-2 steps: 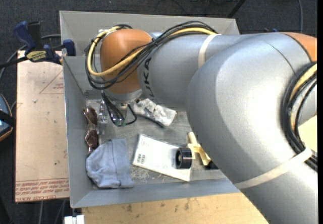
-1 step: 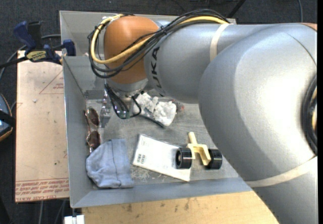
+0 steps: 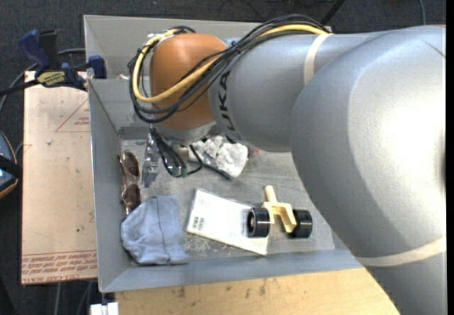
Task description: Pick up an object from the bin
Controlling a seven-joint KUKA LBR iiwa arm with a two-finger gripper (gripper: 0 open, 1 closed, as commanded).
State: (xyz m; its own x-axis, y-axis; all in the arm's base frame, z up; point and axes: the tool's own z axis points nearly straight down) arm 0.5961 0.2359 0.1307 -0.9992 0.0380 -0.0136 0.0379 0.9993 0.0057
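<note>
The thing nearest the gripper is a pair of brown-lensed sunglasses, lying flat on the floor of the bin close along its left wall. The gripper is down in the bin just to the right of the sunglasses, under the orange wrist cover. It may be touching their frame, but I cannot tell. Nor can I tell whether it is parted or closed, since the cover and cables hide most of it. Nothing shows in its hold.

Further right of the sunglasses, beyond the gripper, lies a second pair of glasses with a dark frame, and beyond those a crumpled white wad. Just below the sunglasses a grey-blue cloth sits bunched in the near left corner. To the right of the cloth is a flat white booklet, and a yellow axle with two black wheels rests on the booklet's right edge.

By my reading, the approach is made and the descent is about done. No grasp is confirmed and nothing is raised off the floor. What is left is closing on one thing, likely the sunglasses, and then lifting it clear of the bin.
</note>
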